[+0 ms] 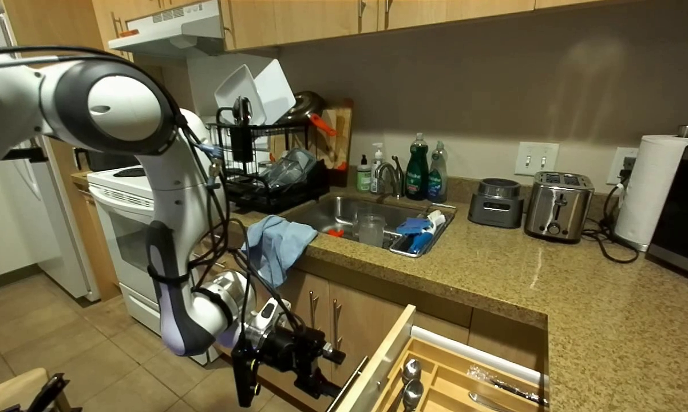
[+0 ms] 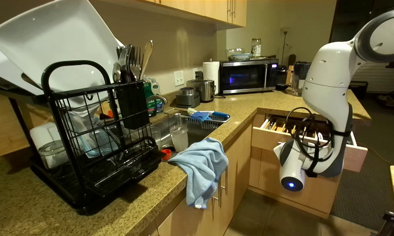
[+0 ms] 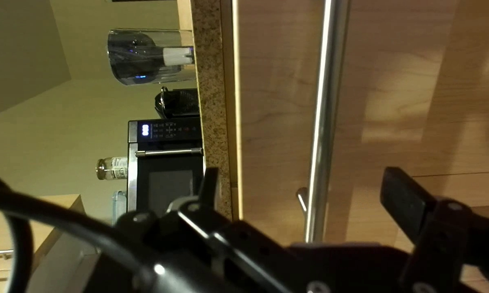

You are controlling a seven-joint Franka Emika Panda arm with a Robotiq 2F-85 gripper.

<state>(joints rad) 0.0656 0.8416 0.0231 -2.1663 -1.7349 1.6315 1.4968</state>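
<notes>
My gripper is open, its two black fingers spread wide in the wrist view. Between them runs the silver bar handle of a drawer front, with no finger visibly touching it. An exterior view has the gripper at the outer face of the pulled-out drawer, close to its handle. Inside the drawer lie spoons in a wooden divider tray. From the opposite exterior side, the arm hides the gripper, and the drawer is seen standing out from the cabinet.
A granite counter borders the drawer. It carries a toaster, a microwave and a sink. A blue cloth hangs over the counter edge. A black dish rack with white dishes stands beside the sink.
</notes>
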